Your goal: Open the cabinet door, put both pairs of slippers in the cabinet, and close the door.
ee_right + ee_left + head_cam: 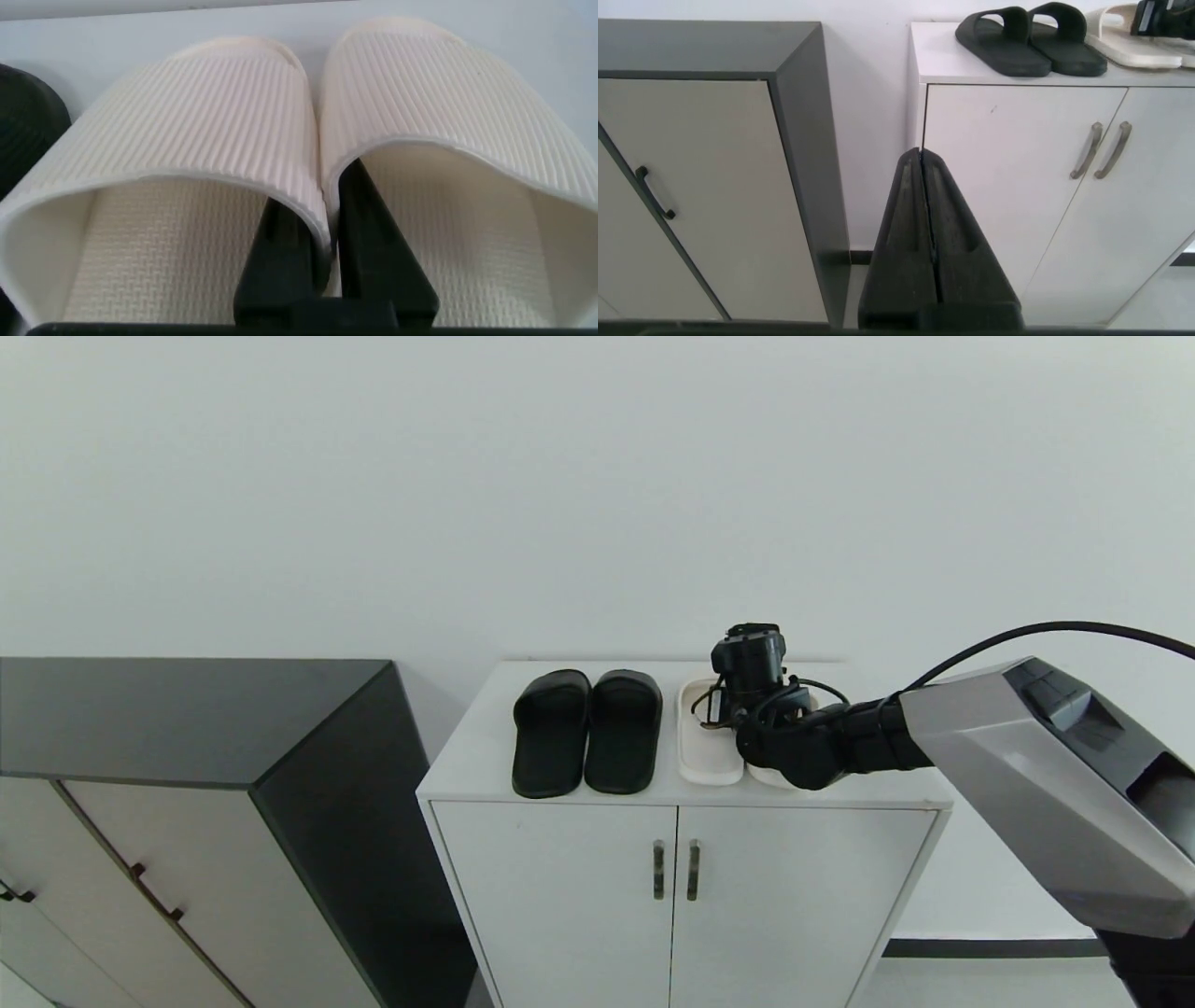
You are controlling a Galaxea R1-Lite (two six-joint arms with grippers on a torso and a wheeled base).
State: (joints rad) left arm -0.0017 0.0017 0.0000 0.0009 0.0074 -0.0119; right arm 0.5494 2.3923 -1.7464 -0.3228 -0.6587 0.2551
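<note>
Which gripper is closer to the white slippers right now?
Right. The right gripper is at the white slippers atop the cabinet, one finger inside each; the left gripper is held out before the cabinet, away from them.

There are two black slippers (551, 733), two white slippers (705, 747) at their 3 o'clock, one white cabinet (560, 896), one dark cabinet (187, 719).

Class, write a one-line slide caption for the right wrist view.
Right gripper, one finger under each strap of the cream slippers, pinches their adjoining edges together atop the white cabinet.
</note>
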